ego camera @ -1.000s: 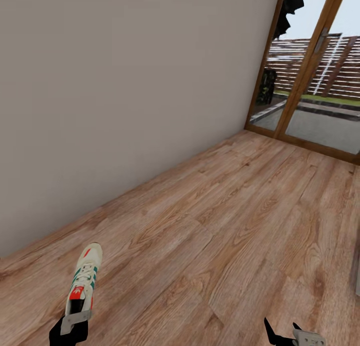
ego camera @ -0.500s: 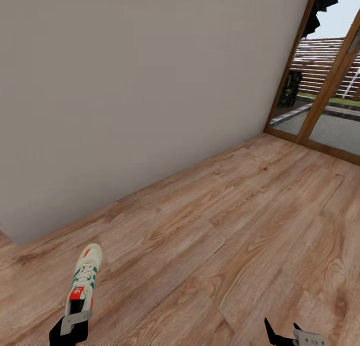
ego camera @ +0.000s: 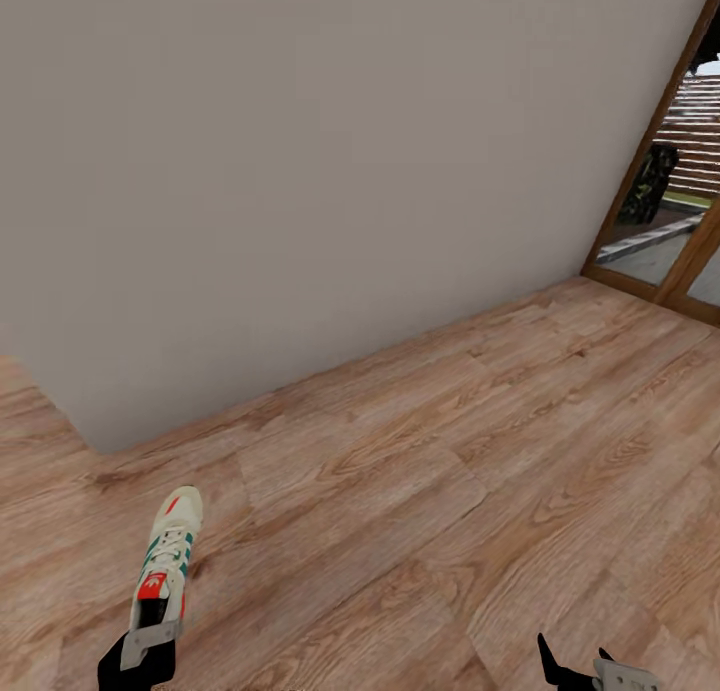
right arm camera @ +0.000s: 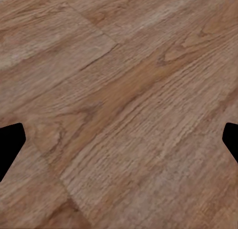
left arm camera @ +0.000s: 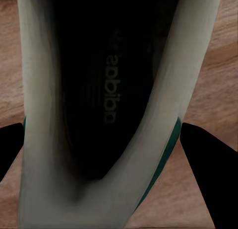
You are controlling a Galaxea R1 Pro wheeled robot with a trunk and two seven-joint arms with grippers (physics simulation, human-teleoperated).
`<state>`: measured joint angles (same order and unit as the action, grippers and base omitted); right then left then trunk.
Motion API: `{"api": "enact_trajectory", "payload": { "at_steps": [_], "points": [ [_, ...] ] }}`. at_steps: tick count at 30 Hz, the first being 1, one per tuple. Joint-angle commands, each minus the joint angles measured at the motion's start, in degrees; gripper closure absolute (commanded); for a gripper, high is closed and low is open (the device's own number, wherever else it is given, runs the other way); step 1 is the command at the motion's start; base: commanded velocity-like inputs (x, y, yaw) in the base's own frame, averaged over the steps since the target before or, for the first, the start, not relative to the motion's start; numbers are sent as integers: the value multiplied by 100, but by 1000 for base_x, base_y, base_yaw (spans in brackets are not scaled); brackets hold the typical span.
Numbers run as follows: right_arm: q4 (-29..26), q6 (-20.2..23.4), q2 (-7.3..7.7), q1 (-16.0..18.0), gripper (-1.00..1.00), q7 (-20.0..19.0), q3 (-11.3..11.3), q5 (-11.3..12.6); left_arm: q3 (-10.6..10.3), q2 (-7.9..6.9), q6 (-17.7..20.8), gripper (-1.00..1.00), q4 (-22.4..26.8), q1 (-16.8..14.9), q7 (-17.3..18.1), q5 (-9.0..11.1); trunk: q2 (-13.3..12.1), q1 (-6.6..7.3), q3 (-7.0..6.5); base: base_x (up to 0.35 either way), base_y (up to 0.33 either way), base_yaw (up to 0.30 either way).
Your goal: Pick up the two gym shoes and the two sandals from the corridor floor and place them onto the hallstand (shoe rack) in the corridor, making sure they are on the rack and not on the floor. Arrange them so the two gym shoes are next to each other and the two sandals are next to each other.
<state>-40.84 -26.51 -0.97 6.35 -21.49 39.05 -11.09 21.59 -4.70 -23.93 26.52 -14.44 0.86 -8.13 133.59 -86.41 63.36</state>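
- Jaws of the left gripper (ego camera: 150, 639) are clamped on the heel end of one gym shoe (ego camera: 167, 553); the left wrist view looks straight down into the shoe's dark opening (left arm camera: 106, 85), with black finger edges flanking it on either side.
- Jaws of the right gripper (ego camera: 592, 671), at about 5 o'clock in the head view, stand spread with nothing between them; its wrist view has only corridor floor (right arm camera: 124, 110) between the two dark finger tips.
- From the head view, the held shoe sits at roughly 7 o'clock, toe pointing toward 12, carried over the planks near the wall (ego camera: 330, 171).
- Handling, as a judgement: a sneaker like this should be light, with a soft, yielding collar and a stiffer sole. Held by the heel rim alone, the toe could sag or swing, so a hold across the heel counter seems the firmest option.
- Hard to make out: both grippers are cut off by the lower frame edge, and how deep the fingers reach into the shoe cannot be told.
- A glazed door (ego camera: 675, 201) shows at 2 o'clock.
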Motion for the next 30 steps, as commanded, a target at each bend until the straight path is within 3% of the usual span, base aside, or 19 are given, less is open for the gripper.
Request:
{"api": "enact_trajectory", "payload": {
  "at_steps": [1, 13, 15, 19, 30],
  "points": [
    [-3, -21, -8, 6, -100, -42, 46, -51, 41, 4, -24, 100, -6, -7, 10, -58, 2, 1, 4, 0, 0, 280],
    [26, -20, -17, 6, -100, 47, 67, -57, 47, 4, -24, 100, -6, -7, 10, -57, 2, 1, 6, 0, 0, 280],
    [46, -16, -24, 6, -100, 380, 37, -61, 47, 4, -24, 100, -5, -6, 10, -57, 2, 1, 7, 0, 0, 280],
    [63, -12, -28, 6, -100, 571, 18, -67, 54, 4, -24, 100, 1, -6, 10, -57, 2, 1, 13, 0, 0, 280],
    [123, -12, -35, 6, -100, 610, 7, -68, 52, 6, -24, 100, -4, -6, 6, -59, 2, 1, 36, 0, 0, 280]
  ]
}}
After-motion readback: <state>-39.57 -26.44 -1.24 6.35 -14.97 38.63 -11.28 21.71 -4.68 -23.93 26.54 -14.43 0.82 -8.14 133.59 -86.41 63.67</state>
